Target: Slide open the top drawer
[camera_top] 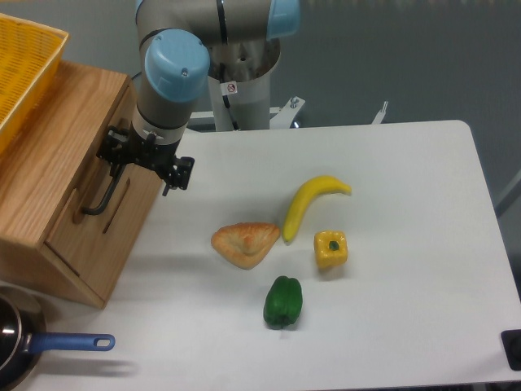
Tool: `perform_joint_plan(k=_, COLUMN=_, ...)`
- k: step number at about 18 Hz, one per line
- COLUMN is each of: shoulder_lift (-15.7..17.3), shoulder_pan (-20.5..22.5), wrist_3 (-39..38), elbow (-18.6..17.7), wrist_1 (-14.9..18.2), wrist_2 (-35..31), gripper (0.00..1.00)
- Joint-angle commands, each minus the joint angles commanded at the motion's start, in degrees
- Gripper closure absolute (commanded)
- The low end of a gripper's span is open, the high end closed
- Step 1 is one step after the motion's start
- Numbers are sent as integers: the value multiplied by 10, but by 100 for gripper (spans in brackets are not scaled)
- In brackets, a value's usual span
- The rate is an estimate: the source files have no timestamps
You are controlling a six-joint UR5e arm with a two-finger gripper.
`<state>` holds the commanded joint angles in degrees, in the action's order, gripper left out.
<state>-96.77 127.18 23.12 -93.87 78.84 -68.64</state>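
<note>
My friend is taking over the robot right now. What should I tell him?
Gripper: at the top end of the top drawer's black bar handle; whether it is clamped on the bar cannot be told from this view.
Top drawer: its front looks flush with the wooden cabinet, so not open yet.
Done: arm brought to the handle.
Left: make sure of the grip, then pull the drawer out toward the table's middle.

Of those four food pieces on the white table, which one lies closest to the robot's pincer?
The orange-tan pastry wedge. It lies leftmost of the four, toward the pincer at the wooden cabinet; the banana, yellow pepper and green pepper lie farther off.
</note>
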Motion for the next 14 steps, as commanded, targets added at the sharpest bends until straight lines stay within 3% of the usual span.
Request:
perform_joint_plan(k=3, shoulder_lift=-2, shoulder_pan=-3, wrist_3=0, elbow=0, wrist_1=-1, wrist_2=-34, gripper=0)
perform_joint_plan(k=11, shoulder_lift=-4, shoulder_pan=-8, wrist_3=0, elbow=5, wrist_1=-3, wrist_2=-39, gripper=0)
perform_joint_plan(k=14, shoulder_lift=-5, shoulder_pan=-8, wrist_3=1, elbow=6, wrist_1=-25, wrist_2=-62, gripper=0)
